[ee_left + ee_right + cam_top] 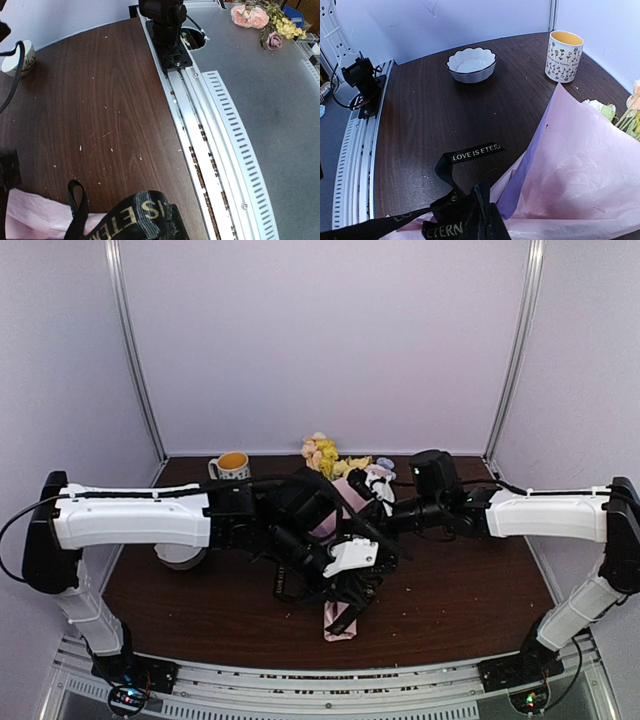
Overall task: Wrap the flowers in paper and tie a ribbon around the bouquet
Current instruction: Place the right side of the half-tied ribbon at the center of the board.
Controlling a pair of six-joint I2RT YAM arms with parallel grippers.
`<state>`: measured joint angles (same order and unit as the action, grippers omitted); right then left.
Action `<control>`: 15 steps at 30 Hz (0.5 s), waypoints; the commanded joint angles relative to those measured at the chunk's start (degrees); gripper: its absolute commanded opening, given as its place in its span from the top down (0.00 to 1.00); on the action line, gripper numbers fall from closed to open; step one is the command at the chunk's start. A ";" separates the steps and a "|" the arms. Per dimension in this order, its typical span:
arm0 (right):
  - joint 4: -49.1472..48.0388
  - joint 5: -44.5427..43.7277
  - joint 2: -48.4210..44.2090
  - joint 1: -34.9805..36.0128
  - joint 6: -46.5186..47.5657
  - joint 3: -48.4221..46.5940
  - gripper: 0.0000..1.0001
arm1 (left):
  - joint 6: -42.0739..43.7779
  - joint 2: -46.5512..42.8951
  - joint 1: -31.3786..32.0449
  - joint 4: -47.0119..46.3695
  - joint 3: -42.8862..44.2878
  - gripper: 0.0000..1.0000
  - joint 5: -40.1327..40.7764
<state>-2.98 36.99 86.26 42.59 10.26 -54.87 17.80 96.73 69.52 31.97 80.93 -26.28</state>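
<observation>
**Both jaws shut at the ribbon, mid-bouquet**

A dark wood counter [470, 590] fills the cell, w/ a slotted metal rail [200, 130] along its near edge. The left arm [130, 518] and right arm [550, 512] both reach in to the ctr and meet over the bouquet [326, 527]. It lies lengthwise, blooms toward the back wall and narrow tail toward the rail.

The paper [580, 170] is pale pink and crinkled, wrapped as a cone. In the right wrist view it spreads wide just right of the jaws and runs in under them. The flowers [322, 453], yellow and peach, stick out of the wide end, well beyond both jaws.

A white scalloped bowl [471, 64] sits on the left part of the counter, half under the left arm in the top view. A flower-print mug [564, 56] w/ a yellow inside stands at back left, apart from the blooms.

The ribbon [475, 152] is black w/ pale lettering. One free end lies flat on the wood beside the paper, then it loops and bunches at the right jaws, which are clenched on it. Another strand leaves toward the lower left of that view.

The left jaws are shut tight too, right at the paper's edge. The ribbon is stretched across their tips w/ a small loop beside. Can't tell if it is pinched btwn them or only draped.
</observation>
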 commanded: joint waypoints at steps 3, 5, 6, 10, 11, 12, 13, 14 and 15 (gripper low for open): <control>5.77 0.10 0.23 -1.46 2.53 -3.76 1.00 | 8.45 7.97 1.09 -0.06 13.22 1.00 -1.22; 5.92 -0.62 -0.02 -1.50 2.76 -3.72 1.00 | 9.86 10.48 2.19 -0.06 17.41 1.00 -1.80; 5.69 -0.73 -0.11 -1.46 2.82 -3.48 1.00 | 10.79 12.26 2.88 -0.06 18.97 1.00 -1.96; 5.77 -0.88 -0.12 -1.46 3.01 -3.56 1.00 | 12.06 16.60 4.19 -0.53 22.20 1.00 -1.41; 6.01 -0.85 -0.13 -1.46 3.09 -3.65 1.00 | 11.75 17.17 4.20 -1.03 22.02 1.00 -1.21; 6.32 -0.80 -0.20 -1.46 3.30 -3.62 1.00 | 11.47 17.70 4.22 -1.71 21.69 1.00 -1.00; 6.52 -0.78 -0.29 -1.47 3.61 -3.66 1.00 | 11.31 18.24 4.26 -2.03 21.51 1.00 -0.75; 6.67 -0.84 -0.36 -1.46 3.72 -3.64 1.00 | 11.22 18.92 4.51 -2.08 21.54 1.00 -0.02; 6.76 -0.91 -0.38 -1.46 3.80 -3.66 1.00 | 11.44 19.46 4.86 -1.97 21.55 0.96 1.16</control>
<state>2.59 36.97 86.30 41.25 12.95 -57.12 27.86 113.69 74.06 31.66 101.89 -26.79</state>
